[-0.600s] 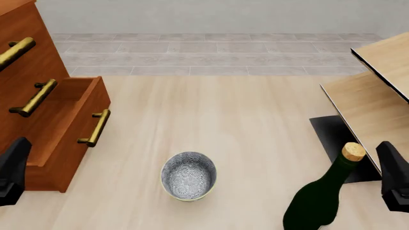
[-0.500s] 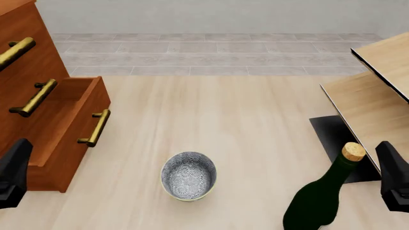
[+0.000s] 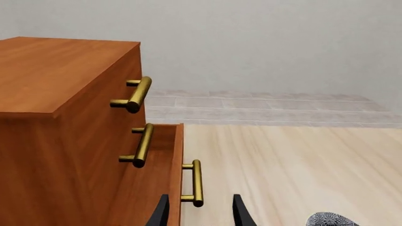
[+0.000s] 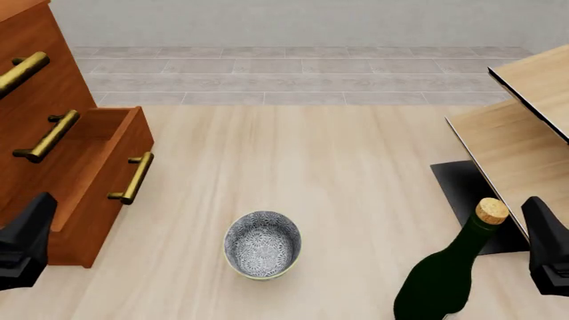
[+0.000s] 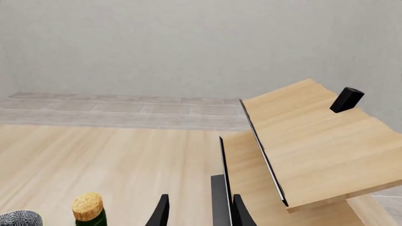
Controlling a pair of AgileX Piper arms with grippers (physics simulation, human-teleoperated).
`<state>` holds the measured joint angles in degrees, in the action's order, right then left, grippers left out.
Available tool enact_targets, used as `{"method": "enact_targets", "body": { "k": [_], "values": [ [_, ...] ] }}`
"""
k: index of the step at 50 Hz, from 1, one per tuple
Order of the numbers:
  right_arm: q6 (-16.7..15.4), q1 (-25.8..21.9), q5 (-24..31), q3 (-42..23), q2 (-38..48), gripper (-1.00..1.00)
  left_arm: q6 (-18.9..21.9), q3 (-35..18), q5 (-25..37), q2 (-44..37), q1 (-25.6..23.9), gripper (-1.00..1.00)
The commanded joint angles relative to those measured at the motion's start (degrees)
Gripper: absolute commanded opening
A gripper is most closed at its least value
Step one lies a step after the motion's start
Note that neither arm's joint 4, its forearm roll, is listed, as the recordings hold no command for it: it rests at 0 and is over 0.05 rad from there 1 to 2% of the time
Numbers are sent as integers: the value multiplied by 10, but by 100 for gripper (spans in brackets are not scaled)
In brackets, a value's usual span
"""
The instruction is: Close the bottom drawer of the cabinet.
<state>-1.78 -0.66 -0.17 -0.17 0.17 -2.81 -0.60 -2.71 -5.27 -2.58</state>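
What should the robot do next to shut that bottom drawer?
Probably move the left gripper right, past the front of the bottom drawer, then push it left into the cabinet. It sticks out from the cabinet, and its handle sits just ahead of the open fingers.

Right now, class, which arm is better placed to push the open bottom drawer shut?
Left. Its tool sits right before the bottom drawer; the right tool faces pale furniture.
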Motion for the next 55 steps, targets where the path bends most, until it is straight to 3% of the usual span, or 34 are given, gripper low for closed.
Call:
{"method": "enact_targets", "body": {
  "k": [1, 21, 35, 37, 38, 46, 49, 55],
  "values": [
    [-3, -2, 0, 0, 0, 100, -25, 5, -60, -77, -26, 100],
    [-7, -5, 0, 1, 0, 100, -29, 5, -288, -358, -129, 100],
    [-9, -6, -1, 0, 0, 100, -75, 6, -443, -552, -180, 100],
    [-9, -7, -2, 1, 0, 100, -82, 6, -465, -578, -183, 100],
    [-9, -7, -2, 1, 0, 100, -105, 6, -491, -612, -186, 100],
    [-9, -8, -3, 1, 0, 100, -134, 3, -588, -749, -188, 100],
    [-9, -9, -2, 0, -1, 100, -113, -12, -601, -802, -178, 100],
    [-10, -10, -3, 0, -1, 100, -113, -19, -660, -876, -168, 100]
  ]
}}
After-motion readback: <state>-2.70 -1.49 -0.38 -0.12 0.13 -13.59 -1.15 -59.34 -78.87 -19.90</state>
